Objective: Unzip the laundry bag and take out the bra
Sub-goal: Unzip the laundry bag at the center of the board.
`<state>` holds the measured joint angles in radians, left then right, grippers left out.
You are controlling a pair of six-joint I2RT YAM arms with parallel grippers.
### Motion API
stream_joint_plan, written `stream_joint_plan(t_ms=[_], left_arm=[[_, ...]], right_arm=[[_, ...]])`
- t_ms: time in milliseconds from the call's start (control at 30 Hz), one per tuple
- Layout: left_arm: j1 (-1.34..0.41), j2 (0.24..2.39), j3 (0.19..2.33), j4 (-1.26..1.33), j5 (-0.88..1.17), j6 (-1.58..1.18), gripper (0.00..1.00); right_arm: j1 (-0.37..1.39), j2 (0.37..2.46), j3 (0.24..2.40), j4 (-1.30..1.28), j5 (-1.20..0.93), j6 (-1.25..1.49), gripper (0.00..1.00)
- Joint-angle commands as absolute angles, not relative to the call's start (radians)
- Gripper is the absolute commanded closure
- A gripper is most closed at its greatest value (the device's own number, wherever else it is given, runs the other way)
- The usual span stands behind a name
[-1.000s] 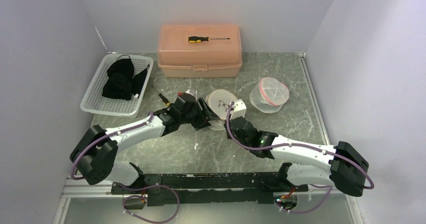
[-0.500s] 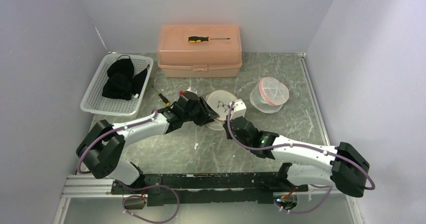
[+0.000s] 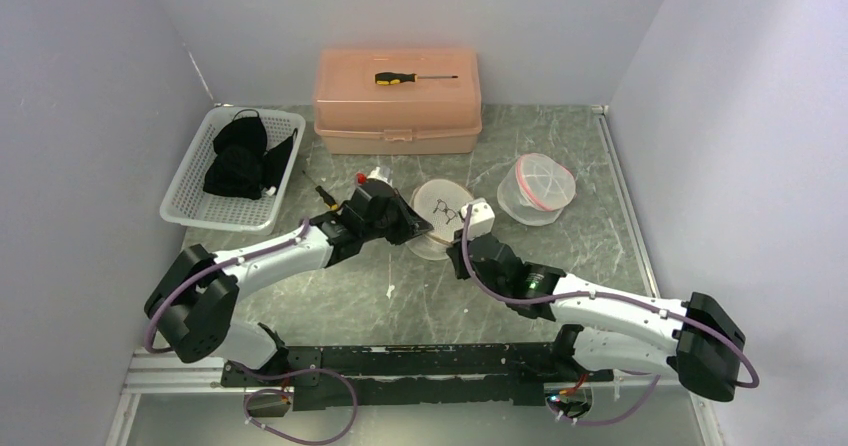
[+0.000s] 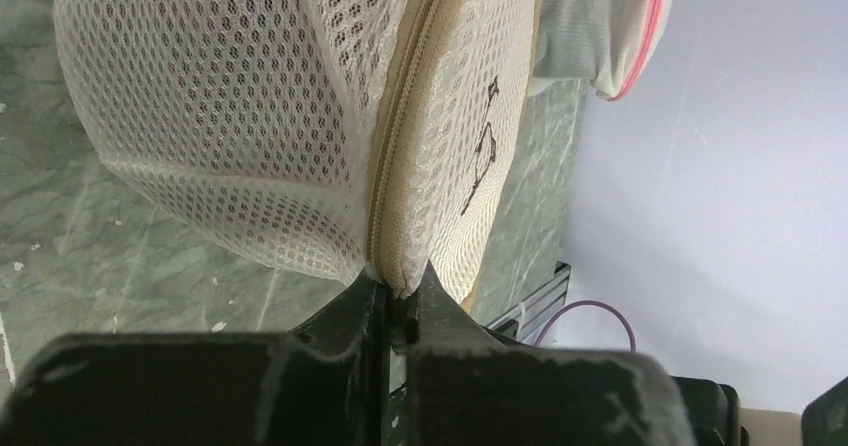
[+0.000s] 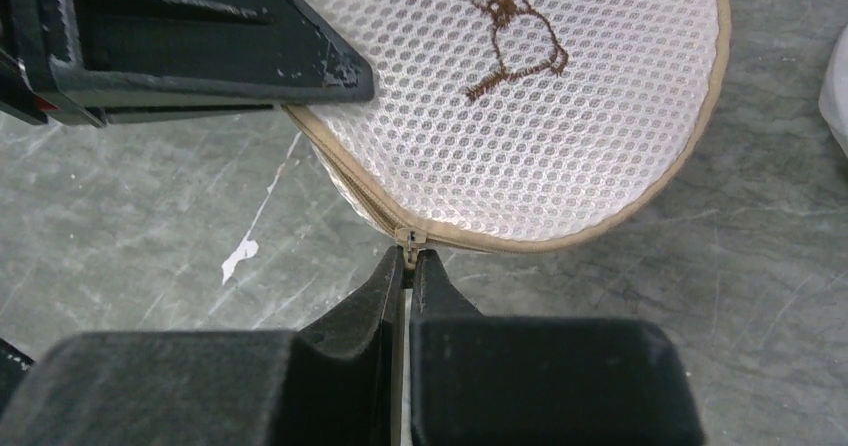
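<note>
Right fingers [image 5: 440, 301] tight on zipper pull [image 5: 407, 238]

Right tool [image 5: 408, 259] tight on the zipper pull [image 5: 406, 236] of the mesh laundry bag [image 5: 580, 116] (brown embroidery [image 5: 500, 26] on top).

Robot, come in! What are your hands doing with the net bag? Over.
Left gripper shut on laundry bag edge. Right gripper shut on zipper pull. Bag zipped, bra not out. Nothing seen in the way.
</note>
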<state>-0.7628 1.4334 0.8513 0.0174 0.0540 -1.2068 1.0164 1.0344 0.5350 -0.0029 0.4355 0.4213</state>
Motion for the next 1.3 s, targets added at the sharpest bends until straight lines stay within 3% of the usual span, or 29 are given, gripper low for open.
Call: stream_joint_plan(t_ms=[0,167,533,733,900,1100,1267], left_arm=[[-0.755,1.425,0.898,0.002,0.035,-1.121,0.97],[-0.72,1.425,0.917,-0.063,0.135,-1.018,0.97],[-0.53,1.396,0.861,0.065,0.534,-0.868,0.97],[-0.531,1.324,0.988,-0.051,0.5,-0.669,0.93],[-0.529,1.28,0.936,0.19,0.512,-0.63,0.91],[-0.521,1.386,1.07,0.039,0.57,-0.571,0.92],[-0.513,1.449,0.956,0.167,0.614,-0.639,0.82]], right_arm=[[1.015,1.025,0.527,-0.047,0.487,0.416,1.0],[0.974,1.007,0.514,-0.062,0.516,0.462,1.0],[0.941,0.933,0.492,-0.032,0.534,0.443,1.0],[0.973,0.819,0.488,0.04,0.494,0.36,1.0],[1.016,0.849,0.541,0.053,0.511,0.333,1.0],[1.035,0.926,0.565,0.099,0.529,0.355,1.0],[1.038,0.987,0.543,0.116,0.533,0.412,1.0]])
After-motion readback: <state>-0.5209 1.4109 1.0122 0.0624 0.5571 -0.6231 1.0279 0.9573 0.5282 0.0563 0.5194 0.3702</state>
